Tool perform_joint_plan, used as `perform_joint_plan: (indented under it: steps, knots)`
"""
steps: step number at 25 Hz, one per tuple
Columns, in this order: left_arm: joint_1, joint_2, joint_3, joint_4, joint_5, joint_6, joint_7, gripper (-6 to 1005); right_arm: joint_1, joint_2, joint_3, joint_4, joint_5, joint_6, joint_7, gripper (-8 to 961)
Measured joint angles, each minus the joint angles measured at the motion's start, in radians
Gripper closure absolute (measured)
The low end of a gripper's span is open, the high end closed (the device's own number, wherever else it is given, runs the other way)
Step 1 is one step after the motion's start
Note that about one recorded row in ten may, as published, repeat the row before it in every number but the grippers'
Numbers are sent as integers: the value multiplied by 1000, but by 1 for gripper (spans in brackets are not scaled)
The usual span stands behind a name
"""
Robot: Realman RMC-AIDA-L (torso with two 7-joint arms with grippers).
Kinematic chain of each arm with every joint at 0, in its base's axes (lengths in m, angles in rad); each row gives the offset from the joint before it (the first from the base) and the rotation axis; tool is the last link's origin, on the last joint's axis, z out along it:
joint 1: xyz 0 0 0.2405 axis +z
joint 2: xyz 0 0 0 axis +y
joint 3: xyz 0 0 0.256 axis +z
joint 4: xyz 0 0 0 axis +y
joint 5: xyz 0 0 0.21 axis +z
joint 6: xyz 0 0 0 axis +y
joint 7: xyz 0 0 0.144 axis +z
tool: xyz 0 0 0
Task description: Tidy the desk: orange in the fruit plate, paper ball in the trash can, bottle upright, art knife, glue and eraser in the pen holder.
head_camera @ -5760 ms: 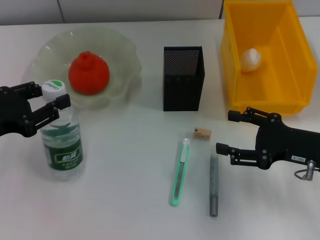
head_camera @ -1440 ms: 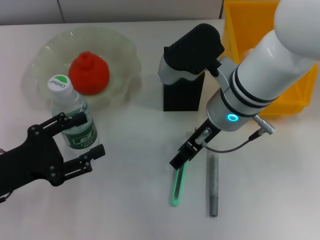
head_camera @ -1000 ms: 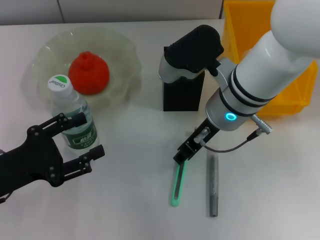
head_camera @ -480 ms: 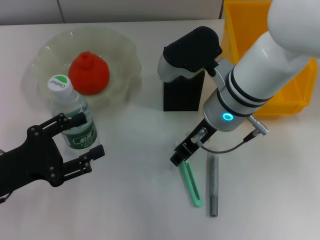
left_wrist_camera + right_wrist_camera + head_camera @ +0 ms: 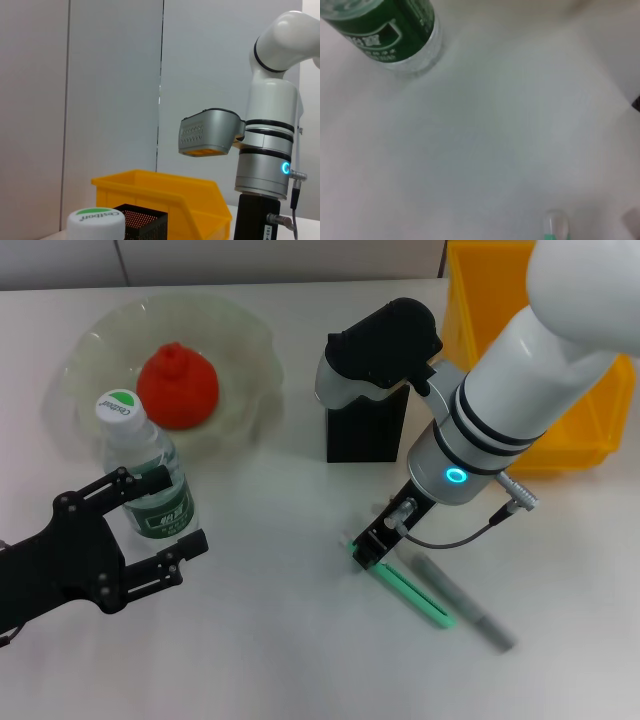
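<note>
My right gripper (image 5: 373,547) is closing on the white-tipped end of the mint-green art knife (image 5: 412,590), which lies slanted on the table in front of the pen holder (image 5: 365,435). The grey glue (image 5: 465,605) lies slanted right beside the knife. The knife's tip also shows in the right wrist view (image 5: 555,223). The eraser is hidden behind my right arm. The orange (image 5: 178,386) sits in the fruit plate (image 5: 250,340). The bottle (image 5: 143,475) stands upright. My left gripper (image 5: 185,508) is open just in front of it. The paper ball is hidden in the trash can (image 5: 590,425).
My right arm (image 5: 520,370) reaches over the pen holder and the yellow bin. The left wrist view shows the bottle cap (image 5: 95,222), the pen holder (image 5: 142,225), the bin (image 5: 165,195) and the right arm (image 5: 265,165). Bare table lies between the bottle and the knife.
The knife's tail has swung from pointing toward me to slanting right, pivoting at my right gripper. It has pushed the glue stick, which has turned the same way. The left arm has moved and its gripper has opened wider.
</note>
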Motion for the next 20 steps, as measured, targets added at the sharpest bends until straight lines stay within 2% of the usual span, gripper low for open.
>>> perform_joint_plan:
  steps: [2,7,14,17,20]
  knots:
    - [-1,0,0,0,0,-2,0,214,3,0,0,4,0,1,-1,624]
    - [-3,0,-2,-4,0,-4,-1,214,3,0,4,5,1,5,-10,785]
    - [-4,0,-6,-11,0,-6,3,214,-20,-4,19,-29,56,18,-45,788]
    - [-4,0,-6,-11,0,-6,2,214,-73,-7,86,-115,66,13,-84,789]
    - [-4,0,-5,-11,0,-6,0,214,-169,-7,201,-264,92,5,-163,789]
